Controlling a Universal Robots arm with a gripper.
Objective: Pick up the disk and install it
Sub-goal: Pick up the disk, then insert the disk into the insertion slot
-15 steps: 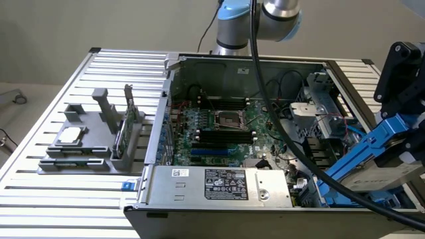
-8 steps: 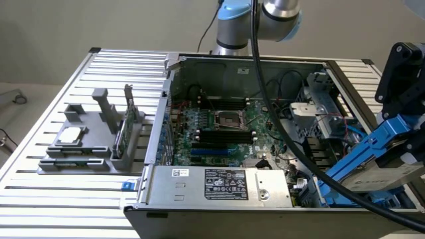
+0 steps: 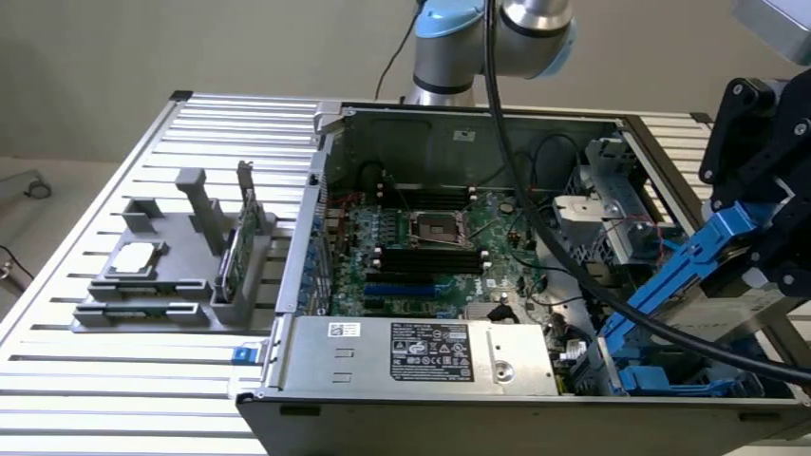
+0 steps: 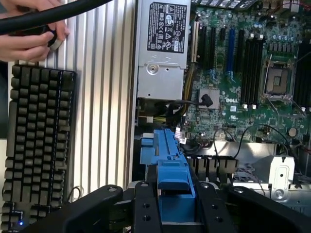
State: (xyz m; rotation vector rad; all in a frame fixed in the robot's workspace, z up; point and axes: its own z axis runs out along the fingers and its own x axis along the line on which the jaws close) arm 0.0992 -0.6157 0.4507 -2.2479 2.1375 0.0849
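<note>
Between my jaws, clenched on its blue side rail, the disk [image 4: 174, 177] hangs tilted over the open computer case [image 3: 507, 423]. Its low end dips toward the drive-bay corner; I judge the slant is meant to line the rails up with the bay. Beyond it lies the motherboard [image 3: 431, 247]. Farthest off, a grey parts tray [image 3: 165, 309] sits on the slatted tabletop [image 3: 127, 389].

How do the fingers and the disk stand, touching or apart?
Touching. The wrist view shows the fingers flush against both sides of the blue-railed disk, with no gap.
</note>
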